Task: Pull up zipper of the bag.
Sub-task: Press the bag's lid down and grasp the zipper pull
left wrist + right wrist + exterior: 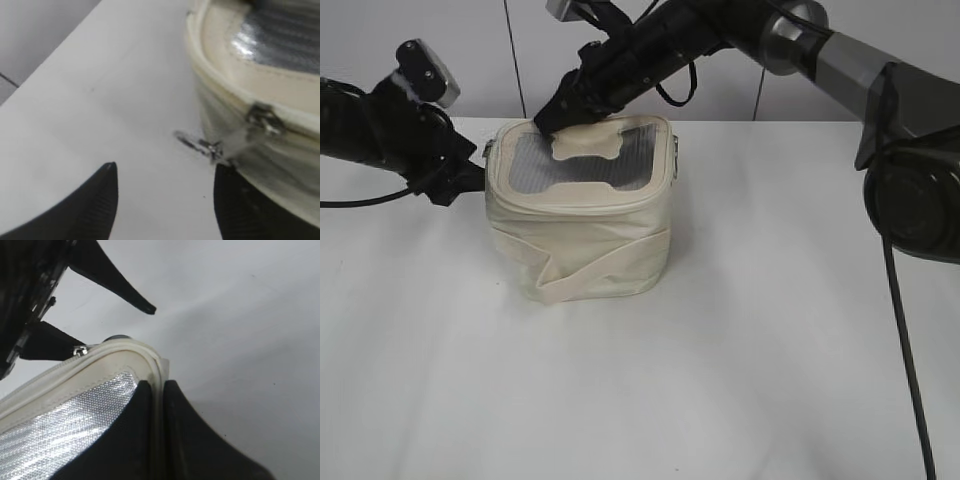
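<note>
On the white table [740, 330] stands the bag [582, 215], its back left lid rim pinched between the closed fingers of the right gripper [156, 390], while the left gripper [162, 190], fingers spread apart, sits beside the zipper [235, 85] ring pull [192, 142].

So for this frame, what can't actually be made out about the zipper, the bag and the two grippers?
- Exterior view: the bag's rear rim is hidden behind the right gripper; the zipper is too thin to read as open or closed.
- Left wrist view: the ring pull is blurred, and the left gripper's bases are cut off by the bottom edge.
- Right wrist view: the rim runs between the fingers, hiding the zipper track there.
</note>
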